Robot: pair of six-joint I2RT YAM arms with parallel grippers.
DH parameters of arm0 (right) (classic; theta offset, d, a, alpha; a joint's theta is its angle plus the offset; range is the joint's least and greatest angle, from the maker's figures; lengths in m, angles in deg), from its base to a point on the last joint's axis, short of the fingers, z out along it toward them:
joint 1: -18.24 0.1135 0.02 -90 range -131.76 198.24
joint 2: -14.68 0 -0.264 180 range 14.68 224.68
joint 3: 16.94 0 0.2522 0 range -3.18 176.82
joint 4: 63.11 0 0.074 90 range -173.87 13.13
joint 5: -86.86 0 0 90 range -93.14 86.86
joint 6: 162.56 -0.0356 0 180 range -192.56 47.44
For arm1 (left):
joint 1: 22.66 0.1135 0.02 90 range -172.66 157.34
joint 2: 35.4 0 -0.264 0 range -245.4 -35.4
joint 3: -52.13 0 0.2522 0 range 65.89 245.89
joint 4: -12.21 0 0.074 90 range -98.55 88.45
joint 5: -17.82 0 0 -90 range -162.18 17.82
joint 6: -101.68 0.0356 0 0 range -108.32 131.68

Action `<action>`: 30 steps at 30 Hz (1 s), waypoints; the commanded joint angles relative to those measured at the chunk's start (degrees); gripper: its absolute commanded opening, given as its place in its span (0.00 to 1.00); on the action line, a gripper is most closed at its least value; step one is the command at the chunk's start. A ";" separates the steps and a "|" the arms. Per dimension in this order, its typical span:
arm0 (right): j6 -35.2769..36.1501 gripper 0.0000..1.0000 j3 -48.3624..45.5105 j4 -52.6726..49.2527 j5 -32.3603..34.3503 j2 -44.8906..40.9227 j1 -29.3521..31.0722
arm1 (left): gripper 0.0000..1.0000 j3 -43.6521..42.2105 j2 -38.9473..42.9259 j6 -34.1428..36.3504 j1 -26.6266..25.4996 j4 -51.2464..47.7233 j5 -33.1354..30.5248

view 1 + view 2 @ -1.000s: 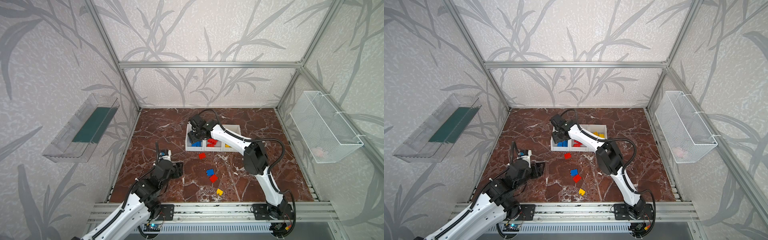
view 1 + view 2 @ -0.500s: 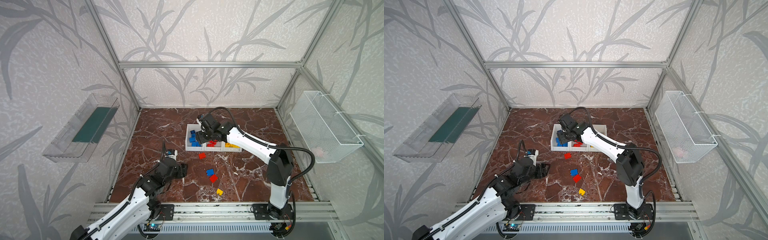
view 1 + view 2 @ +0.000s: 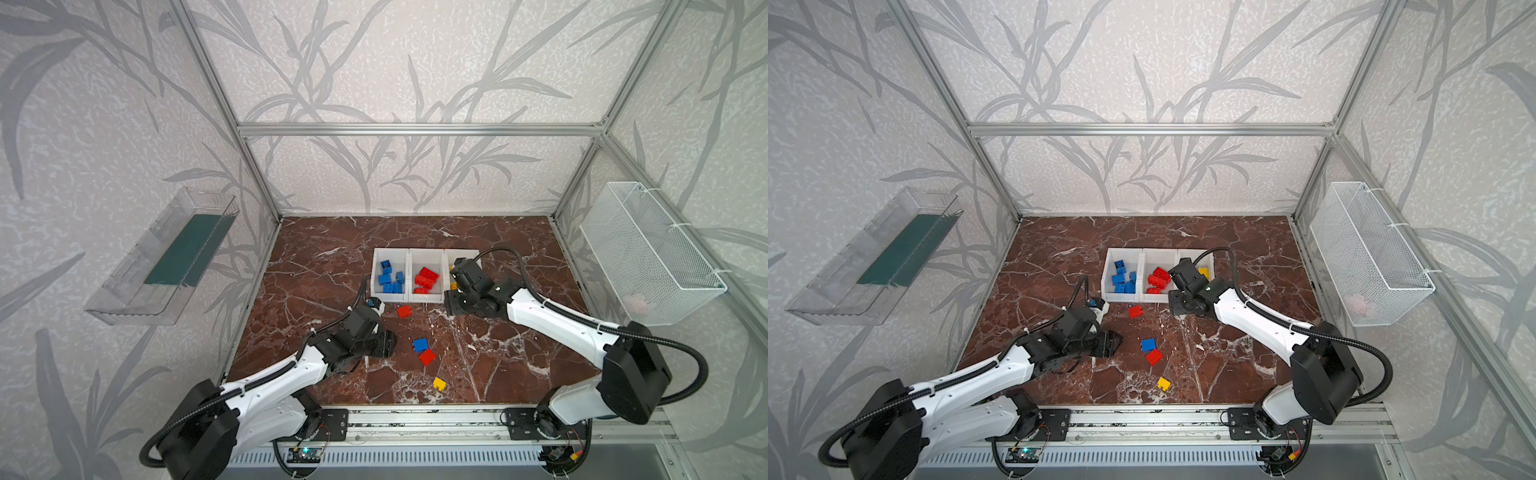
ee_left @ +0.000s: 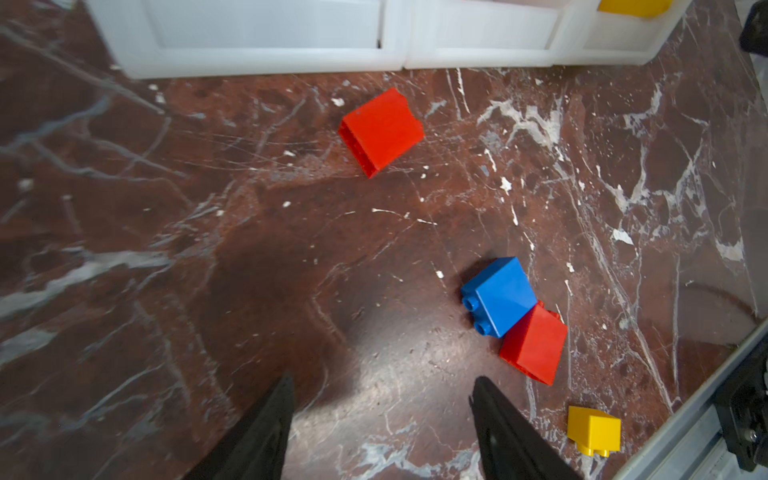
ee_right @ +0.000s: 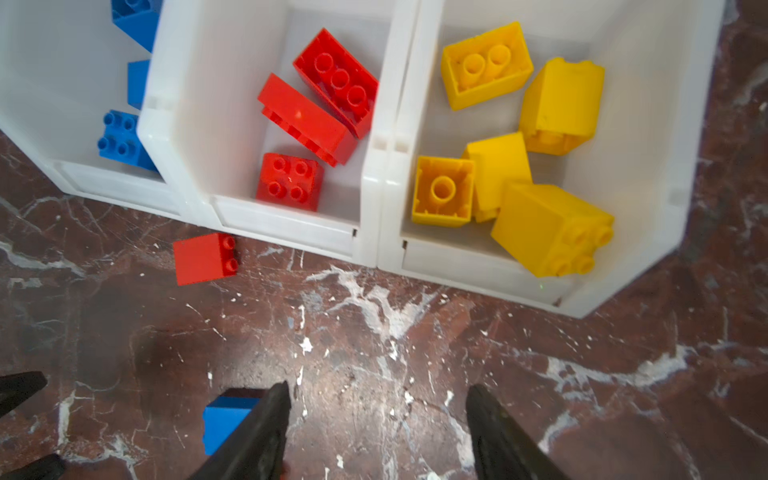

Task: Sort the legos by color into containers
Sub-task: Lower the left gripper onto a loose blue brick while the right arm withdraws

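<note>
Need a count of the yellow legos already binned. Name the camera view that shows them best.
Right wrist view: it looks straight into the end bin, all five yellow legos clear. In both top views the right arm hides most of them. The left wrist view catches one sliver.

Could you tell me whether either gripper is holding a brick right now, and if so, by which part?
Nothing is held: the left gripper and the right gripper both stand open, with only the marble floor showing between their jaws.
</note>
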 commanded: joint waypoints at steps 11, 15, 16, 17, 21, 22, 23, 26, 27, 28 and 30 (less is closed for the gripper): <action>-8.34 0.68 -12.18 0.65 4.57 -12.40 -0.44 | 0.70 10.02 -20.81 -1.62 -5.11 8.26 11.98; -9.55 0.69 -14.15 0.91 4.91 -14.20 -0.44 | 0.69 12.51 -24.56 -1.93 -5.34 7.53 12.88; -9.68 0.68 -14.41 0.90 4.96 -14.52 -0.44 | 0.69 12.92 -25.27 -1.93 -5.33 7.24 12.82; -9.64 0.68 -14.63 0.92 5.08 -14.82 -0.44 | 0.69 13.45 -25.98 -1.97 -5.33 6.97 12.90; -9.43 0.69 -14.91 0.53 5.52 -15.53 -0.43 | 0.69 16.23 -29.25 -0.92 -5.33 6.09 13.38; -9.30 0.69 -14.84 0.46 5.53 -15.63 -0.39 | 0.68 16.98 -30.03 -0.45 -5.33 5.68 13.20; -9.21 0.69 -14.87 0.30 5.57 -15.72 -0.44 | 0.68 17.97 -30.94 -0.03 -5.35 4.80 12.98; -9.12 0.69 -14.77 -0.06 5.79 -16.15 -0.50 | 0.68 20.65 -33.25 1.83 -5.38 2.84 11.30; -9.17 0.69 -14.90 -0.11 5.78 -16.32 -0.47 | 0.68 21.37 -34.10 2.27 -5.33 2.31 11.00; -9.20 0.69 -14.99 -0.15 5.75 -16.49 -0.48 | 0.67 22.09 -34.70 2.67 -5.35 1.99 10.89; -9.30 0.69 -15.30 -0.17 5.78 -16.84 -0.48 | 0.65 23.37 -35.92 3.47 -5.57 0.69 10.55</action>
